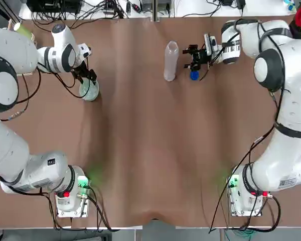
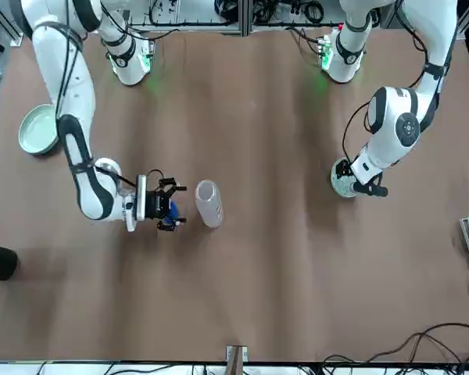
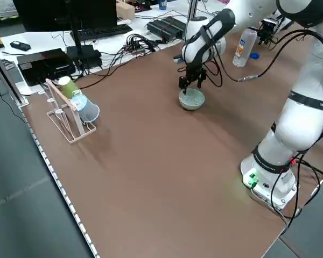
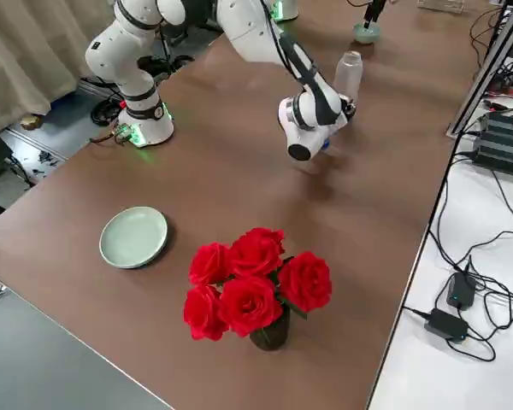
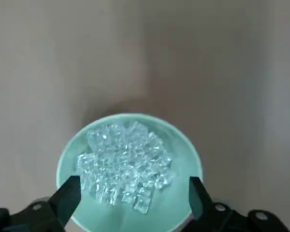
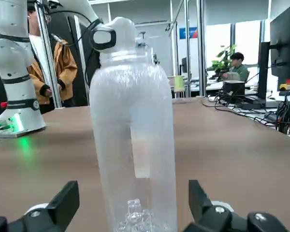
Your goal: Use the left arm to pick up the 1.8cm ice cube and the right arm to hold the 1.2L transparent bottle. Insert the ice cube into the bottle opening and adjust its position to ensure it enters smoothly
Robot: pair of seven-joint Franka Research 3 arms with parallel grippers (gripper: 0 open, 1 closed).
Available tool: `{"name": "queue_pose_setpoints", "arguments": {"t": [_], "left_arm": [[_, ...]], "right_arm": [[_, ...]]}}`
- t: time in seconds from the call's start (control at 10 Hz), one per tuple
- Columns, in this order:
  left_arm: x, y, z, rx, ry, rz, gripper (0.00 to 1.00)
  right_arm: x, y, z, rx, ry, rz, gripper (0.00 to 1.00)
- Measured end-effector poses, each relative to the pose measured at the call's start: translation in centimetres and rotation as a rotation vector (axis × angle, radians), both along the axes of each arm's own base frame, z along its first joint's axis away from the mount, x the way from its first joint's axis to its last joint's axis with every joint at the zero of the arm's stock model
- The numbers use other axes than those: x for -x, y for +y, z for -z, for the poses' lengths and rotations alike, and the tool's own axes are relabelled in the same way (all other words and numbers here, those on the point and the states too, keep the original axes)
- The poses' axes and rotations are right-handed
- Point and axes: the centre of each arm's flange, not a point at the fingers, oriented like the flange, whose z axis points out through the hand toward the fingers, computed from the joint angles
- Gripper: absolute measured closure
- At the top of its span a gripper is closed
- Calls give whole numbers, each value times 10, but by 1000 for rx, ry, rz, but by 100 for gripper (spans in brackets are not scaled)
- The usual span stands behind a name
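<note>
The left claw (image 5: 134, 193) is spread wide over the bowl (image 5: 183, 212), one finger to either side of it, with nothing between them. The right claw (image 6: 134, 205) stands open too, beside the bottle (image 6: 133, 111), its fingers apart and gripping nothing; the blue cap (image 1: 194, 75) is near it.

Taking the bowl as the landmark, the ice cubes (image 5: 125, 159) lie heaped inside it, some of them against its wall; one cube (image 5: 142, 204) sits at the heap's edge. The bottle stands upright on the bench (image 1: 140, 150), to the bowl's right as the robot faces, with some cubes already at its bottom.

A cube should prove light, stiff and slick, likely to skid or shoot out if pinched off-centre; the outlying one looks easiest, taken squarely by two opposite flat faces. The bottle looks light, with thin walls that may give under a hard squeeze; it would best be held around the middle of its body, below the shoulders, leaving the mouth (image 6: 130, 53) free for the left claw.
</note>
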Motion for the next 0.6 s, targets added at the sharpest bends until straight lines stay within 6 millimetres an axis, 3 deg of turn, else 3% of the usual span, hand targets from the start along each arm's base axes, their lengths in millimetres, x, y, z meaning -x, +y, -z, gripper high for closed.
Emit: {"name": "queue_pose_setpoints", "arguments": {"t": [0.3, 0.6], "left_arm": [[6, 8, 9, -2, 19, -9, 1], [7, 5, 22, 7, 21, -6, 1]], "right_arm": [[15, 24, 37, -88, 7, 54, 0], [20, 27, 53, -114, 3, 91, 0]]}}
